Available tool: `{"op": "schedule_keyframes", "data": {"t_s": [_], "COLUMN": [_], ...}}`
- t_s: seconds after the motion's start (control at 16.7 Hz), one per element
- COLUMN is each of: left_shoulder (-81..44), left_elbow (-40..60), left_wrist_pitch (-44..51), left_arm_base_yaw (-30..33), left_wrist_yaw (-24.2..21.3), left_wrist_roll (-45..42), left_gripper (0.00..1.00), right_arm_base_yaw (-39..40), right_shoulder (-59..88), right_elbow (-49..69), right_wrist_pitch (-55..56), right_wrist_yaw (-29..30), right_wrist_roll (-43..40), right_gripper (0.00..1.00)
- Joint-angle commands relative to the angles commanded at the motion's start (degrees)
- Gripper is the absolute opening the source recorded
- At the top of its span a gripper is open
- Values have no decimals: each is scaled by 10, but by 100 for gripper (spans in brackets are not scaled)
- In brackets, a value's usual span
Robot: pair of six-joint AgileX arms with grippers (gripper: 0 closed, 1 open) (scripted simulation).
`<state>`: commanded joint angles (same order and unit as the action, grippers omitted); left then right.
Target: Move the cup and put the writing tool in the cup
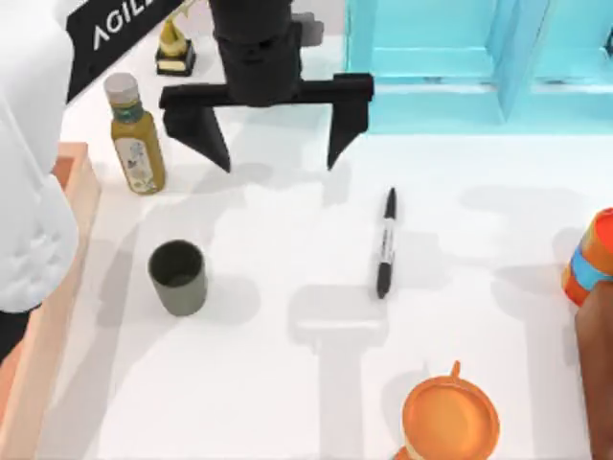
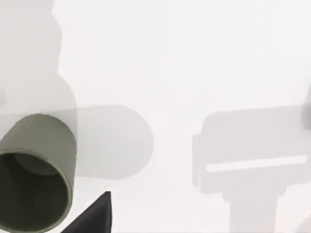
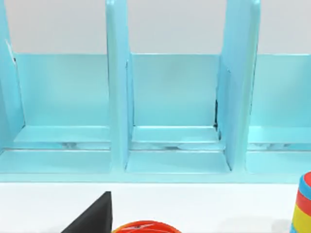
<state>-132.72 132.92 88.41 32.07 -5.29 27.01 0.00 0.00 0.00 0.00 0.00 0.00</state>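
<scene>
Top view, largest first: the white desk (image 1: 287, 383) carries a turquoise rack (image 1: 431, 67) along its far edge, with an orange mug (image 1: 450, 420) at the near edge right of centre and a dressing bottle (image 1: 136, 137) at far left. Over the far middle of the desk hangs the left hand (image 1: 278, 153), its two black fingers spread wide, holding nothing. The cup (image 1: 178, 278) stands upright on the left part of the desk, nearer the near edge than that hand and to its left; in the left wrist view the cup (image 2: 36, 170) sits close beside one dark fingertip. The writing tool (image 1: 386, 243) lies flat right of centre, its long axis running near-to-far with a slight tilt, well apart from the cup. The right wrist view faces the rack (image 3: 170, 97); whether that hand is open, I cannot tell. Judging by position, the left arm is nearer the cup, so the next reach runs leftward and toward the near edge.
</scene>
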Motion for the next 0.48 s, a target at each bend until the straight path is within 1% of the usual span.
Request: {"op": "schedule_keyframes", "data": {"t_s": [0.24,0.36,0.48], "left_shoulder": [-130,-163,-172], "left_elbow": [99,131,139], "left_wrist_pitch": [-43,-58,-63], "left_arm_base_yaw": [48,64,68], "left_wrist_yaw": [-35,-47,-50], "left_wrist_roll": [11,15,16], "left_gripper": [100,100,100], "right_arm_base_yaw": [0,0,0], "right_shoulder": [0,0,0], "right_elbow": [0,0,0], "right_wrist_pitch": [0,0,0], "right_wrist_yaw": [0,0,0], "right_wrist_roll": [0,0,0], "right_gripper": [100,100,100]}}
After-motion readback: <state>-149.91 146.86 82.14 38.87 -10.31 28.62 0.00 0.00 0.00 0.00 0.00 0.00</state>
